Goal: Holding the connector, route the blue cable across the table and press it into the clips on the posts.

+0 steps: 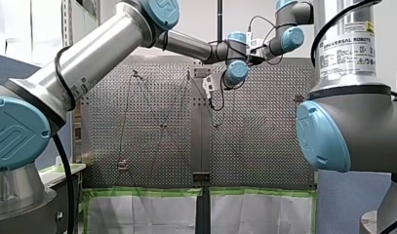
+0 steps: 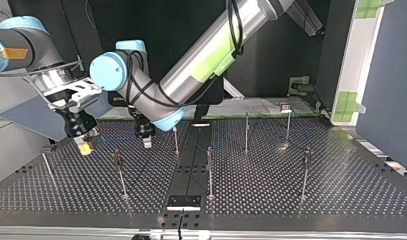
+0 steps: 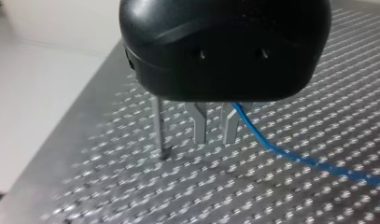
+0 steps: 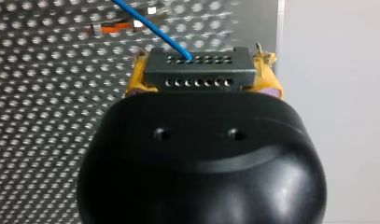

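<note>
At the top view's left, my right gripper hangs just over the table near its edge, yellow pads clamped on either end of the dark connector. The blue cable leaves the connector's row of holes farther from me and runs off over the table, past a small orange-marked piece. Next to the right, my left gripper points down close to the table, metal fingers a little apart, nothing between their tips. The cable comes out from under its black body at one finger and trails away. A thin post stands just beside the other finger. Further right stand more posts, well apart
</note>
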